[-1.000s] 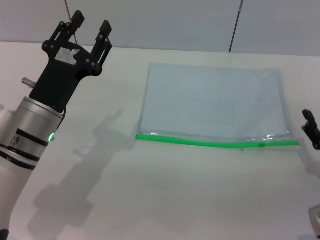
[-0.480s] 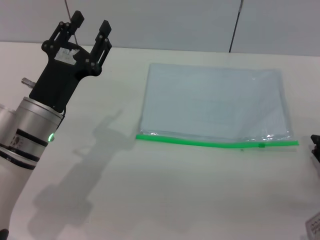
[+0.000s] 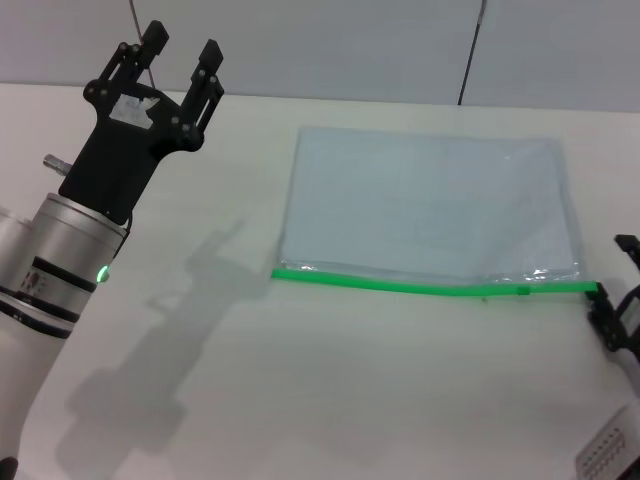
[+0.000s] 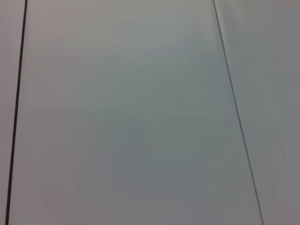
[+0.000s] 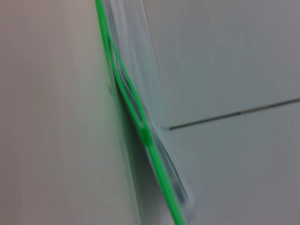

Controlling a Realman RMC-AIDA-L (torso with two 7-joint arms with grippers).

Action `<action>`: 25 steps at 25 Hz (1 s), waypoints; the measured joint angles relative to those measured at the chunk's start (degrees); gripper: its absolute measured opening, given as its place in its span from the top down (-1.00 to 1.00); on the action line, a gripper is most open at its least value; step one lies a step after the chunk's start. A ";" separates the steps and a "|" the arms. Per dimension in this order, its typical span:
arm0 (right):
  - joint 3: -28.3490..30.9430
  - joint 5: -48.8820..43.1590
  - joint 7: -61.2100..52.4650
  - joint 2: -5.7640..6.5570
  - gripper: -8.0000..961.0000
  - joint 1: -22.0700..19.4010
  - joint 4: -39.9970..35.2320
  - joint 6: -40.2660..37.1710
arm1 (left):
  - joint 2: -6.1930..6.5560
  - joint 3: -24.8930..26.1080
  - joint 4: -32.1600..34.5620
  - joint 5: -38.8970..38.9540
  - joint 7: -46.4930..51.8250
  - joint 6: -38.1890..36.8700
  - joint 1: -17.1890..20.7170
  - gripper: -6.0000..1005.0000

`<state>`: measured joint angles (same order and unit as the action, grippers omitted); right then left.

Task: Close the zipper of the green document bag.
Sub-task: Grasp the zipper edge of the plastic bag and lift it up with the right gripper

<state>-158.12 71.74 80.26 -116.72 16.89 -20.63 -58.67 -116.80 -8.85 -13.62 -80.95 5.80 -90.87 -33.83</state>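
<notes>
At the bench's 3 o'clock edge the right pincer (image 3: 618, 305), fingers apart, sits just off the zipper's (image 3: 430, 288) end, its 9-to-3 line edging the green document bag (image 3: 430, 205); the spread left pincer (image 3: 180, 55) idles far off at 10.

No text, brand or number can be read anywhere. The left pincer (image 3: 181, 57) carries a small white label (image 3: 128, 111), but its print is too small to read.
</notes>
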 joint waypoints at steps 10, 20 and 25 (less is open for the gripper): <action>-2.54 0.05 1.23 0.01 -0.70 2.59 -1.83 0.30 | 0.00 0.03 -0.05 0.00 0.14 0.00 -0.04 -0.18; -2.10 0.48 1.32 0.09 -0.57 6.06 -1.76 6.01 | 0.00 -0.14 -0.33 -0.08 0.18 -0.01 -0.38 -0.18; -2.15 3.51 2.91 0.08 -0.41 6.62 -1.90 6.53 | 0.00 -0.12 -0.40 -0.18 0.18 -0.01 -0.38 -0.18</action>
<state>-160.27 75.25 83.17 -116.64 23.51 -22.53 -52.15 -116.80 -8.97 -14.02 -81.12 5.98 -90.88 -34.21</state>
